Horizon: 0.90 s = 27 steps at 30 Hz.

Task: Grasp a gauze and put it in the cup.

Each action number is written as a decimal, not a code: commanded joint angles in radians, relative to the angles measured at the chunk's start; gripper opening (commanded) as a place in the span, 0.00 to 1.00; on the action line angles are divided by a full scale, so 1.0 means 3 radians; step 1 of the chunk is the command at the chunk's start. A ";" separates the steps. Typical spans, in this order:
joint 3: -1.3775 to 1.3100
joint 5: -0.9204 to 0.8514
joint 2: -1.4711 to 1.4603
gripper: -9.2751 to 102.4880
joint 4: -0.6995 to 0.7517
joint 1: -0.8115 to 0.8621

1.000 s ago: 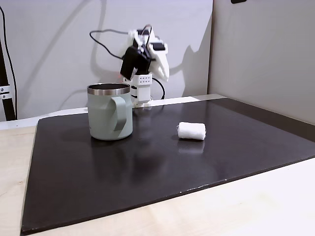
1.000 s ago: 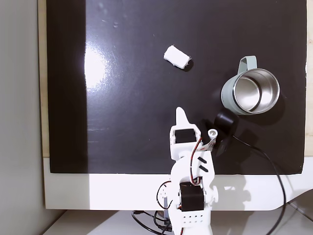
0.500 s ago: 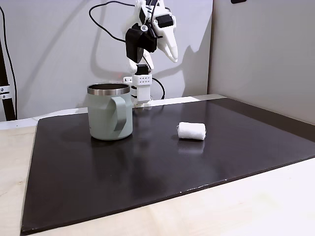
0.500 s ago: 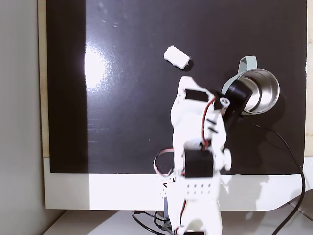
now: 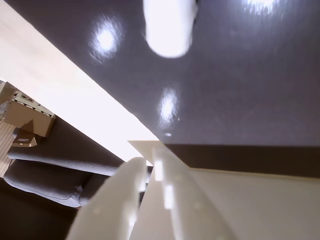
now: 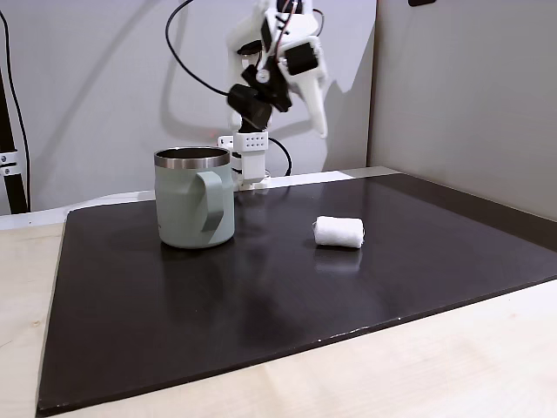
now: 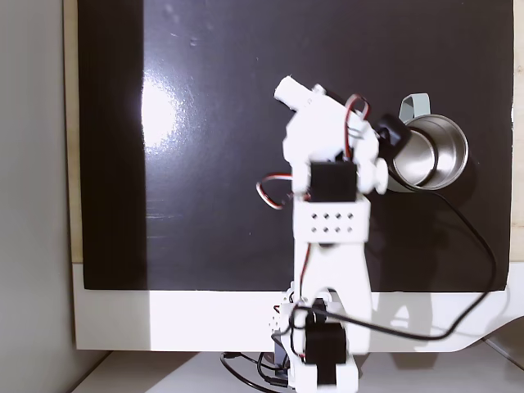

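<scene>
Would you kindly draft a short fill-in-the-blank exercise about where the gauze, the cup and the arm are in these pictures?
1. In a fixed view, the gauze lies on its side on the ____ mat.
2. The cup stands upright, and its inside is ____.
3. In that fixed view the cup is to the ____ of the gauze.
4. The gripper is raised above the mat and holds ____.

Missing words: black; empty; left; nothing

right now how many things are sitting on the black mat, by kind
small white soft gauze roll: 1
pale sage-green mug with a steel rim: 1
total: 2, both resting on the glossy black mat
</scene>
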 commanded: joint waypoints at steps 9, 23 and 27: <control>-0.0798 0.0302 -0.0608 0.24 0.0230 -0.0118; -0.0900 0.0332 -0.1232 0.37 0.0220 -0.0118; -0.0920 0.0337 -0.1427 0.37 0.0133 -0.0128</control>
